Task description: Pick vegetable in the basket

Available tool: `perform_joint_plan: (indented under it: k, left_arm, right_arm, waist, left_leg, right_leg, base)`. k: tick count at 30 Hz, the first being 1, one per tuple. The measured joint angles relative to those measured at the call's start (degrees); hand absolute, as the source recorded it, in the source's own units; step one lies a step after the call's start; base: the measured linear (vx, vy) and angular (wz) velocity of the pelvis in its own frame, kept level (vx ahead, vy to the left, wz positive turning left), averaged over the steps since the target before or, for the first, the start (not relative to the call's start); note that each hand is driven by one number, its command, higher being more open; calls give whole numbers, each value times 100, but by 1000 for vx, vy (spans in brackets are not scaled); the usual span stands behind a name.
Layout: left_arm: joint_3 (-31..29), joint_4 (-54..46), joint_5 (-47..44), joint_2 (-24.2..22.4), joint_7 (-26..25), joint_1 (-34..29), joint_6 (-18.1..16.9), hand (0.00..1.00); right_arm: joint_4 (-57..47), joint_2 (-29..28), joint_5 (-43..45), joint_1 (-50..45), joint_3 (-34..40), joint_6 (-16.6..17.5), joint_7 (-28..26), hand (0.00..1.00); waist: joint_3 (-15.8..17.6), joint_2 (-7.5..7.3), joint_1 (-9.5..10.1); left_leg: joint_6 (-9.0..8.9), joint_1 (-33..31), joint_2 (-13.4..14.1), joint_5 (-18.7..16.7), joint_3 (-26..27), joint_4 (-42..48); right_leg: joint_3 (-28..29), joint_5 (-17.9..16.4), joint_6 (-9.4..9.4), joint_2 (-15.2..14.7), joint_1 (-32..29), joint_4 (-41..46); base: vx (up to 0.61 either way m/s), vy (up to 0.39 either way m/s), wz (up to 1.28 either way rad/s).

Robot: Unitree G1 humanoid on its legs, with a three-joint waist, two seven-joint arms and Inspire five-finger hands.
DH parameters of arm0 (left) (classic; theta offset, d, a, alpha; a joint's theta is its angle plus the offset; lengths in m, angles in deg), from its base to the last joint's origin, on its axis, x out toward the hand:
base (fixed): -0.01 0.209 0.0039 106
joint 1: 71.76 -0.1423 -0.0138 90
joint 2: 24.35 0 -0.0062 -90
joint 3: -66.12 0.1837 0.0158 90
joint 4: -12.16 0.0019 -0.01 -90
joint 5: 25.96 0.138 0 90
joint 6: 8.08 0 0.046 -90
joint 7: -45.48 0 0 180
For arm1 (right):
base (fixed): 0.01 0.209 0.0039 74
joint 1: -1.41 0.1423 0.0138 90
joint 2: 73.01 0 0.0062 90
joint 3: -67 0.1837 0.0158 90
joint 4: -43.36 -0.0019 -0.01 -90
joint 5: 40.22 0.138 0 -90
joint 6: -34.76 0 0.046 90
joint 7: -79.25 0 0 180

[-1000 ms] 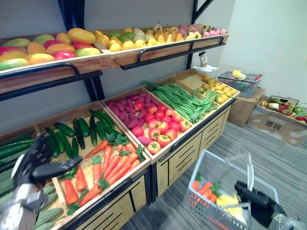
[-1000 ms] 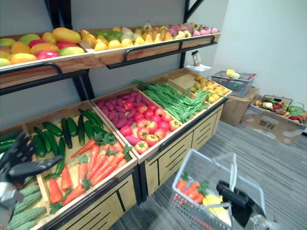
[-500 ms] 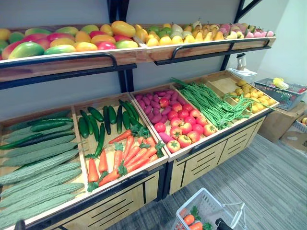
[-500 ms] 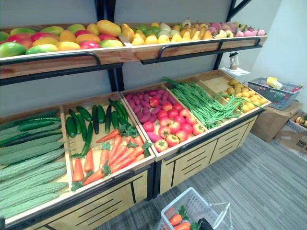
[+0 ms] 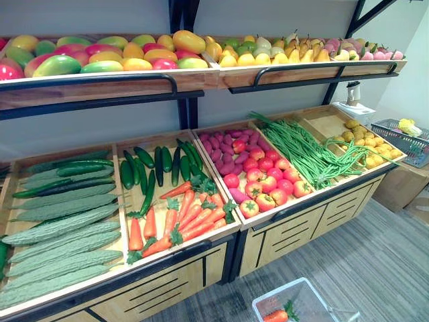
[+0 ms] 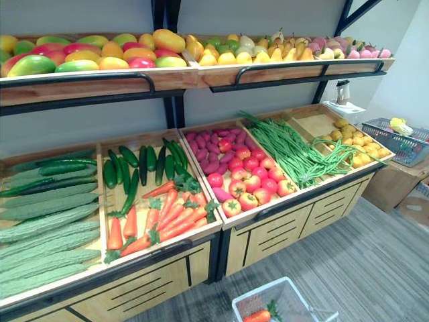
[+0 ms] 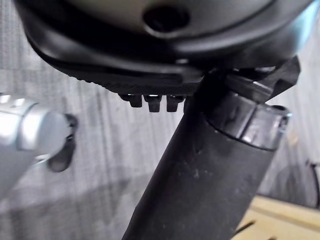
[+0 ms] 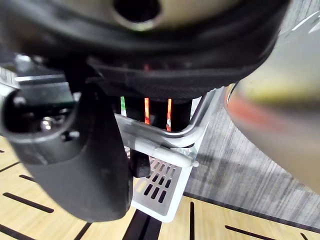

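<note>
The white basket (image 5: 278, 294) shows at the lower edge of the head views, above the grey floor (image 5: 389, 268), with carrots inside. The right hand (image 8: 95, 165) has its thumb curled over the basket's wire handle. The left hand (image 7: 200, 180) hangs over the floor, thumb straight, fingers relaxed, holding nothing. On the counter (image 5: 167, 285), carrots (image 5: 191, 218) lie beside cucumbers (image 5: 144, 176)

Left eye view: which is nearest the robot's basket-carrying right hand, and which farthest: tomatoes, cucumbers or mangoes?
1. Tomatoes, lower tier, centre-right, just beyond the basket in the right hand.
2. Cucumbers, lower tier, further left and back.
3. Mangoes, top shelf, far left.
</note>
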Motion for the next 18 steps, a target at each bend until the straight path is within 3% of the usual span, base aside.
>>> perform_joint_plan:
  k: [4,8,12,14,18]
  left_arm:
    - [993,1,1021,237,743,221,374,100]
    - [1664,14,1638,442,1150,350,621,100]
    - [2071,122,2203,863,1486,573,1715,100]
    - [2217,212,2564,1033,1595,721,2044,100]
    - [2614,322,3001,1242,1649,928,2333,100]
  right_arm:
    - [344,17,-126,21,-5,300,81,0]
    - [558,13,-281,118,-6,423,247,0]
    - [676,-9,-630,309,-127,399,348,0]
    - [717,-5,-788,395,-247,397,382,0]
    - [726,25,-802,517,-431,417,395,0]
  waist:
    - [68,70,-14]
    - [110,114,-88]
    - [159,52,-123]
    - [196,31,-142]
    - [253,34,-179]
  left_leg:
    - [-27,137,34,23,99,-101]
    - [-30,183,38,25,208,-156]
    - [-50,310,65,13,443,-231]
    - [-63,372,72,-5,547,-238]
    - [-100,514,107,-113,939,-213]
  right_leg:
    - [102,-44,-11,43,-1,91]
    - [205,-46,-11,57,-46,100]
    - [442,-43,-10,113,-94,108]
    - [538,-40,-10,131,-97,110]
    - [939,-14,8,211,-203,138]
  base:
    - [-2,-5,-11]
    - [-9,2,-17]
    - [6,-4,-26]
    - [-6,-3,-29]
    - [-16,5,-52]
